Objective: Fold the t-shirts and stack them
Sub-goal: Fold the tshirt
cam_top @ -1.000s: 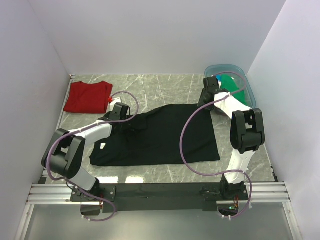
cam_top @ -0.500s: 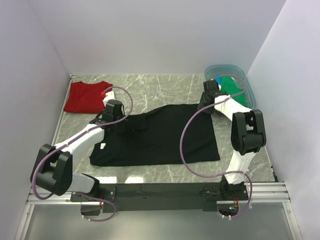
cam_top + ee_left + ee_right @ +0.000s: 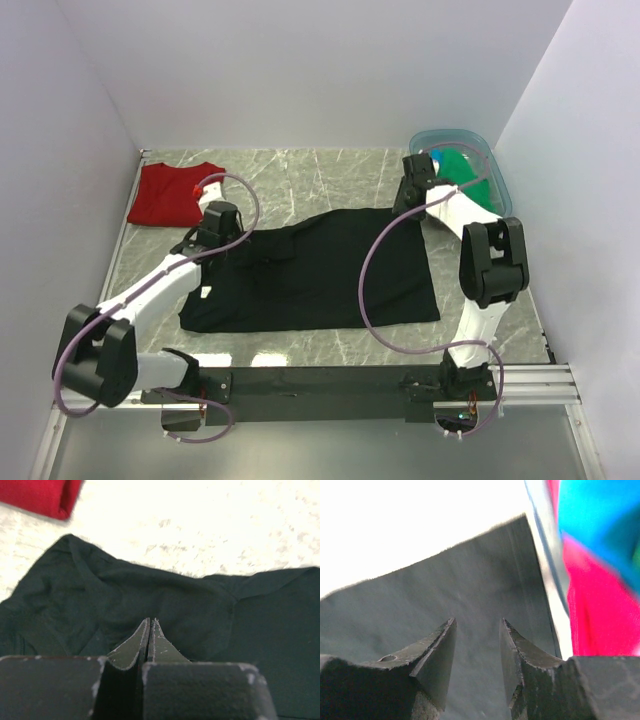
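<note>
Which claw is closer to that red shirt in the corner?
Left. The left claw is over the black shirt, beside the red shirt; the right claw is far off, by the blue tub.

grey marble-pattern tabletop (image 3: 330,175), pale veins, glossy; bright patches of reflected light near front edge. plain white back wall (image 3: 320,70). left wall (image 3: 50,200) and right wall (image 3: 585,180) also white, faint lilac tint, closing in table on three sides. aluminium rail (image 3: 320,385) across near edge; dull grey metal sheet (image 3: 320,450) below it. light even, shadows soft. tabletop washed out to white in both wrist views.
</note>
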Controlling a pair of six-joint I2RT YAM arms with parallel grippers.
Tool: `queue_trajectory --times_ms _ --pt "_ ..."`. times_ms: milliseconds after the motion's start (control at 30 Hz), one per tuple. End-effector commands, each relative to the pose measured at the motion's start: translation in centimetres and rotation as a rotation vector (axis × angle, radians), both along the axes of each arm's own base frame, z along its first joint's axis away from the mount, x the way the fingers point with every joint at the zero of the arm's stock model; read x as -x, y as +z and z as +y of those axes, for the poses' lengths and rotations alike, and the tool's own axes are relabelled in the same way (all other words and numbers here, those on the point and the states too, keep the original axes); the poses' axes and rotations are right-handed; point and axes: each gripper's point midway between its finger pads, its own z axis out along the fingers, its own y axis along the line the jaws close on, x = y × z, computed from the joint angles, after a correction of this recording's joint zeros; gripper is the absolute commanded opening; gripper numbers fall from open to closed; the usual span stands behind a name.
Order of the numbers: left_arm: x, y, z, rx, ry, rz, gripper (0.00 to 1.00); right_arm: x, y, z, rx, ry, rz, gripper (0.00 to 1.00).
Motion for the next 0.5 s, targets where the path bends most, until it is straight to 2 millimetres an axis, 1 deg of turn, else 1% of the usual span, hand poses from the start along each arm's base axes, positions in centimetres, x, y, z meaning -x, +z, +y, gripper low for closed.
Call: queue_trajectory --times_ms 0,33,67,100,133,167,200,233,267,300,333,367,400,433,467 --pt "0.2 1.6 1.1 -0.013 0.019 -0.044 0.01 -2.9 1.4 -1.2 0.027 -0.041 -0.044 0.47" --pt "0.3 1.8 1.1 -0.012 0.021 -0.049 0.01 -3.2 1.2 -1.3 0.031 -0.049 -0.039 0.48" --pt "0.4 2.1 1.2 -0.007 0.021 -0.057 0.01 -4.0 1.9 -1.3 0.031 -0.057 -0.057 0.48" --pt "0.5 2.0 1.3 -0.006 0.02 -0.056 0.01 -4.1 0.9 -1.5 0.042 -0.063 -0.03 0.48" --pt "0.4 2.0 1.3 -0.006 0.017 -0.058 0.01 -4.3 0.7 -1.5 0.045 -0.064 -0.023 0.48" --pt "0.5 1.6 1.2 -0.004 0.009 -0.046 0.0 -5.0 1.2 -1.7 0.049 -0.083 -0.038 0.48" --pt "0.4 1.5 1.1 -0.001 0.003 -0.037 0.01 -5.1 0.3 -1.8 0.055 -0.091 -0.016 0.48" --pt "0.3 1.2 1.0 0.001 -0.006 -0.032 0.01 -5.2 0.1 -1.9 0.057 -0.099 -0.013 0.48" --pt "0.2 0.5 0.4 0.007 -0.029 -0.011 0.01 -5.5 0.0 -1.9 0.053 -0.111 -0.016 0.48" --pt "0.1 0.2 0.3 0.01 -0.033 -0.004 0.05 -5.6 -0.5 -2.0 0.054 -0.119 -0.01 0.48" --pt "-0.1 0.0 0.1 0.015 -0.041 -0.002 0.09 -6.0 -0.4 -2.1 0.051 -0.13 -0.018 0.48" --pt "-0.2 -0.6 -0.2 0.018 -0.053 0.011 0.16 -6.3 -0.4 -2.1 0.048 -0.136 -0.018 0.49" --pt "-0.3 -0.9 -0.9 0.034 -0.08 0.02 0.21 -6.1 -1.0 -2.5 0.063 -0.149 0.009 0.49" --pt "-0.5 -1.0 -1.3 0.045 -0.094 0.023 0.27 -6.2 -1.0 -2.7 0.068 -0.157 0.01 0.49" --pt "-0.8 -1.6 -1.7 0.051 -0.106 0.034 0.35 -6.7 -0.6 -3.0 0.071 -0.169 0.0 0.49"
